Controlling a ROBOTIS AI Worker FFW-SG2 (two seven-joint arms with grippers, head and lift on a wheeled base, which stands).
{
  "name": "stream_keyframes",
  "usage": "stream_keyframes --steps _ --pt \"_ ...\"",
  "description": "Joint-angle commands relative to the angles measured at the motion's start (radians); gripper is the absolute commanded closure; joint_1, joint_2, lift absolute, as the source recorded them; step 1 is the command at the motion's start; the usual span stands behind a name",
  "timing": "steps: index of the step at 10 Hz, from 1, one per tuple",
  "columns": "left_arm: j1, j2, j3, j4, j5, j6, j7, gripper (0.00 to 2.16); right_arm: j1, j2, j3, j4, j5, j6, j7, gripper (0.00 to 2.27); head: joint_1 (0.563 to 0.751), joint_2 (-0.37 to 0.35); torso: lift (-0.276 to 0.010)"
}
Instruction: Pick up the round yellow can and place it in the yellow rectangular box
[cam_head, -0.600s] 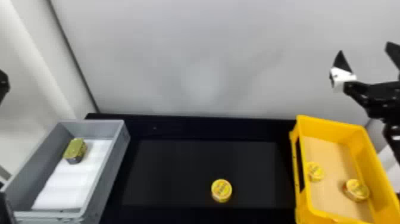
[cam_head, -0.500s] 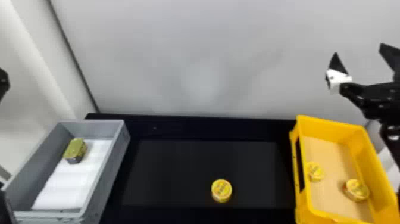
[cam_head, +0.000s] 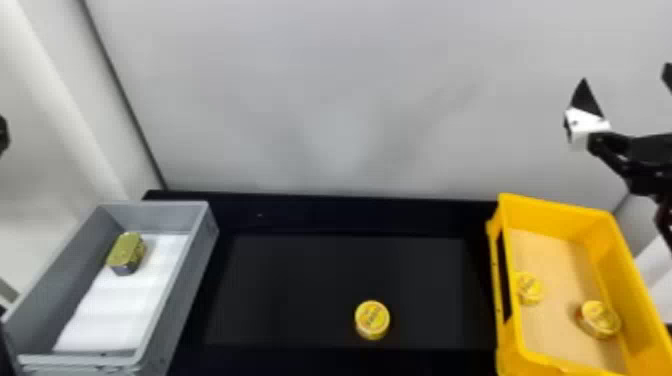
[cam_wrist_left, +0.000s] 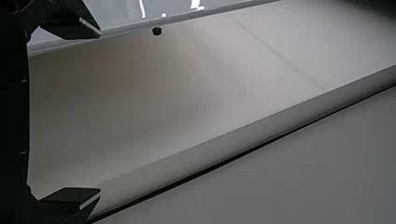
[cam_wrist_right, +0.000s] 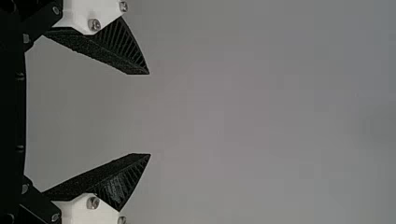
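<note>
**Squat, Firm and Up for Grabs**

Has the round yellow can (cam_head: 372, 320) flat on the black desk (cam_head: 300, 290), face up and well apart from the yellow box (cam_head: 555, 204) at right. Holds nothing in the right claw (cam_wrist_right: 150, 114), spread wide and raised on the box's side of the scene. Holds nothing in the left claw (cam_wrist_left: 100, 113) either, likewise spread. Looks stiff-walled and probably light, or modestly weighty if full. Calls for a hold across the full width, with one finger on each side of the round wall, centered and lowered from straight above. Likely takes a firm squeeze without denting, but could skid out of an off-center pinch on that smooth-looking side. Stands low, so probably needs fingertips close to the desk without scraping. Offers little to grasp on the flat top. Might roll if tipped onto its edge, hence best kept level all the way into the box.
</note>
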Motion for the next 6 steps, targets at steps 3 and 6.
stream_keyframes --steps 3,6 --pt "0.001 -0.003 0.008 0.003 0.002 0.001 0.0 0.09 0.083 0.001 0.132 0.044 0.017 0.021 0.039 0.21 0.694 0.014 -0.056" --pt "-0.002 -0.003 0.011 0.004 0.002 0.001 0.0 0.09 0.114 0.001 0.252 0.13 -0.012 0.024 0.065 0.22 0.694 0.014 -0.056"
